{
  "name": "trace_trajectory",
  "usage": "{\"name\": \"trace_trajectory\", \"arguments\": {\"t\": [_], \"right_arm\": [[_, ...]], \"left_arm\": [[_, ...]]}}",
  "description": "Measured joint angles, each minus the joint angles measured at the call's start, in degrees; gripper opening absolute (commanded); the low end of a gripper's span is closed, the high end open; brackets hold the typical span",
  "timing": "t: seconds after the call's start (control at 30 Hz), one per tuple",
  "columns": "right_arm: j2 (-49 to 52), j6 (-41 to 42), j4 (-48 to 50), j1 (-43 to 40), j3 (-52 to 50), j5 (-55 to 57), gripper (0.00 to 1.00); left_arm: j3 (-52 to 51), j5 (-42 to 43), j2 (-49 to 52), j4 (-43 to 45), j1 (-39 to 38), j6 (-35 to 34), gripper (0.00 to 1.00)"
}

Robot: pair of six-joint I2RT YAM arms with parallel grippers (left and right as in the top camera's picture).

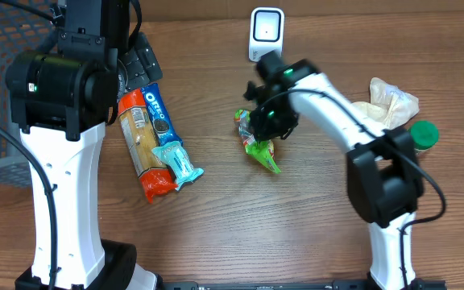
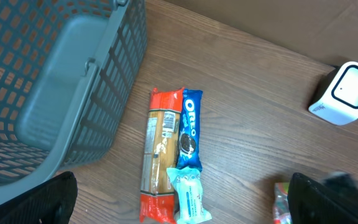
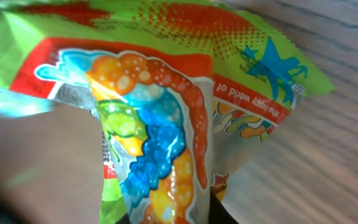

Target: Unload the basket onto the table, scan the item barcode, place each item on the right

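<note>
We see a wooden table (image 1: 240, 217). At its left edge stands a grey mesh basket (image 2: 55, 81). Beside the basket, the left gripper (image 2: 179, 202) hangs over a cluster of snack packs (image 1: 151, 145), its fingers spread wide and holding nothing. A white scanner (image 1: 266, 31) sits at the far middle. Near it, above mid-table, hangs the green candy bag (image 1: 263, 149). The right gripper (image 1: 268, 121) holds it up, fingers pinching a bunched fold of wrapper.
</note>
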Motion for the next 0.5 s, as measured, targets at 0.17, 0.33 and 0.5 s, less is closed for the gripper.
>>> {"name": "trace_trajectory", "arguments": {"t": [0.17,0.33,0.5], "right_arm": [[-1.9,-7.7,-5.1,-8.2,0.1,-20.7,0.11],[-1.9,-14.6,-9.1,-13.1,0.1,-34.2,0.06],[-1.9,-19.8,-13.6,-15.0,0.1,-45.0,0.04]], "left_arm": [[0.0,0.0,0.0,0.0,0.0,0.0,1.00],[0.0,0.0,0.0,0.0,0.0,0.0,1.00],[0.0,0.0,0.0,0.0,0.0,0.0,1.00]]}}
